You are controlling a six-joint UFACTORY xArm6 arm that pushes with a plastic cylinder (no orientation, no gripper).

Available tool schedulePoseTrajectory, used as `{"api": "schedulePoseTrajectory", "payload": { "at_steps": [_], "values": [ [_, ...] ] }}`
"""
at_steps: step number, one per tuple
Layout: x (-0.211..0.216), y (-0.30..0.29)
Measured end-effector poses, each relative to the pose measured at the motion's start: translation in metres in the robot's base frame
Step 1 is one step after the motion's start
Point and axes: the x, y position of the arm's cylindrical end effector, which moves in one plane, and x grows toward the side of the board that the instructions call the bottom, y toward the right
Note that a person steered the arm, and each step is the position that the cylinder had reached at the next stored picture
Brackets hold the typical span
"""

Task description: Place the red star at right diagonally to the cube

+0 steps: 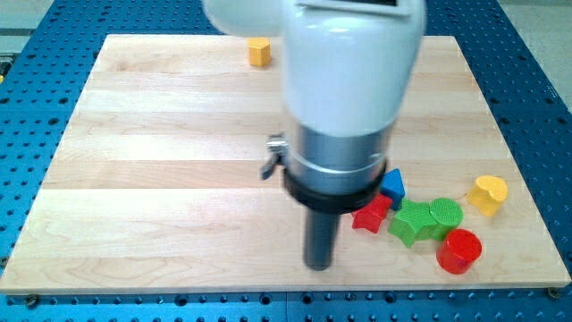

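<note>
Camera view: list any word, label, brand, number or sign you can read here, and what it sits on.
None readable: no text or numbers show anywhere in this view.
The wooden board is plain.
The blocks are unmarked: red star, blue block, the green blocks, red cylinder, yellow heart, yellow block.
The white arm housing and my tip carry no marking.

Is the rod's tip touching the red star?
No: my tip stands apart from the red star, to the view's left and slightly below it, with bare wood between them.
</note>
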Motion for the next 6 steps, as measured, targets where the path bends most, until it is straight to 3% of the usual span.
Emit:
{"api": "schedulePoseTrajectory", "payload": {
  "at_steps": [1,2,4,6],
  "values": [
    [-0.021,0.037],
    [-0.053,0.038],
    [-0.160,0.070],
    [-0.247,0.062]
  ]
}}
